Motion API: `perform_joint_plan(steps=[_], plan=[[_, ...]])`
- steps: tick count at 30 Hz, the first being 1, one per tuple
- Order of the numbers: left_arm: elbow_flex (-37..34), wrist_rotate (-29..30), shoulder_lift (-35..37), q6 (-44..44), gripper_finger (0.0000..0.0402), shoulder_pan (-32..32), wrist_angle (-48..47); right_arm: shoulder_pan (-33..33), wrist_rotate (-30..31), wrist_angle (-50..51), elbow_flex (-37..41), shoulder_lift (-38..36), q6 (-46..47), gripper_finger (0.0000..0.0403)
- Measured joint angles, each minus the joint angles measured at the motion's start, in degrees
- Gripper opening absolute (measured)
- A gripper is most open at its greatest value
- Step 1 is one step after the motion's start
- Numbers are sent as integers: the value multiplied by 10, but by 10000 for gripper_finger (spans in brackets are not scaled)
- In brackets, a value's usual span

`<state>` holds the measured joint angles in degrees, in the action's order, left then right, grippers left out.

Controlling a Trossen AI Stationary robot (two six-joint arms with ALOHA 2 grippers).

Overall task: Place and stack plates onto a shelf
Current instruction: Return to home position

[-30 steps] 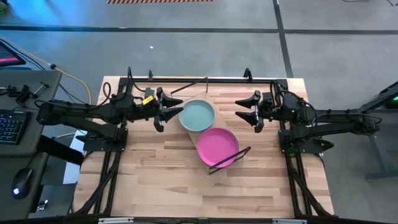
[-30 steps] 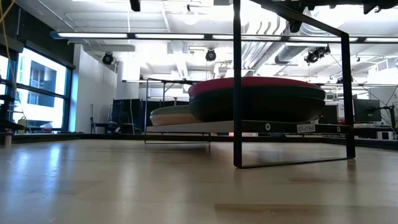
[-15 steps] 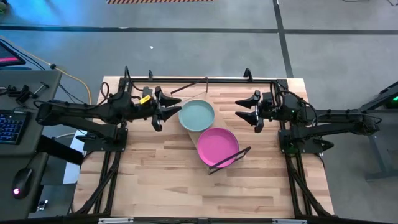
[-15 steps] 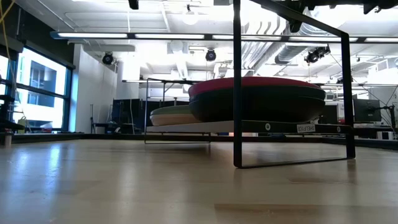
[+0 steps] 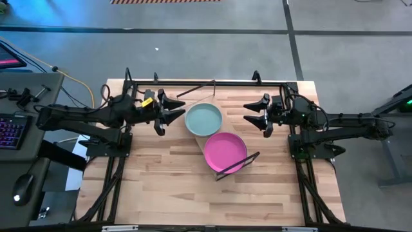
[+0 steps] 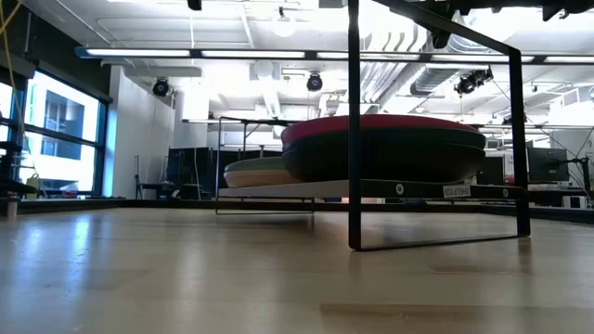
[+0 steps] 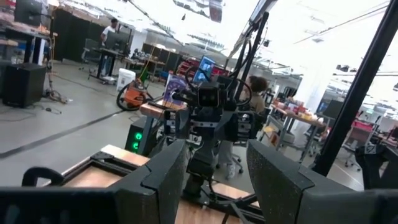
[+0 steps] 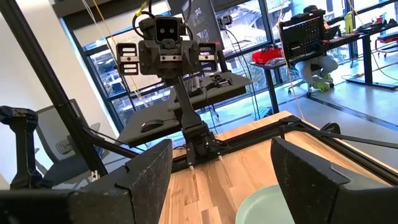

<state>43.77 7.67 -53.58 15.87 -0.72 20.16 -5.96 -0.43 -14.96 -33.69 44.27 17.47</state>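
In the high view the shelf (image 5: 248, 158) lies slantwise on the tabletop, with two stacks on it. The sage-green plate (image 5: 204, 119) tops the far stack and the magenta pink plate (image 5: 224, 152) tops the near one. The low view shows the pink rim (image 6: 380, 122) on a dark plate (image 6: 385, 153), with a pale cream stack (image 6: 258, 173) behind, all resting on the shelf board (image 6: 371, 188). My left gripper (image 5: 175, 115) is open, just left of the sage-green plate and apart from it. My right gripper (image 5: 248, 114) is open, to the right of that plate.
The shelf's black end frames stand up at the far end (image 5: 196, 89) and the near end (image 5: 237, 165). Bare tabletop (image 5: 161, 187) lies toward the near edge. A black rail (image 5: 206, 82) runs along the far edge. The left wrist view looks across at the right arm (image 7: 211, 112).
My left gripper has drawn back a little toward the table's left edge, away from the sage-green plate, and has stayed open. The plates and the shelf have not moved.
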Motion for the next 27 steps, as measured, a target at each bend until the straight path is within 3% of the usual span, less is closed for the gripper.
perform_joint_plan(steps=[8, 14, 22, 27], plan=[[0, 0, 1, -15, 158, 13, -28, 0, 0, 0, 0, 0, 0, 254], [-5, 6, 2, -41, 133, 20, -40, 0, 0, 0, 0, 0, 3, 254], [-165, 8, 89, -5, 83, 2, 109, 0, 0, 0, 0, 0, 4, 254], [-258, 26, 180, 10, 27, -11, 136, 0, 0, 0, 0, 0, 4, 254]])
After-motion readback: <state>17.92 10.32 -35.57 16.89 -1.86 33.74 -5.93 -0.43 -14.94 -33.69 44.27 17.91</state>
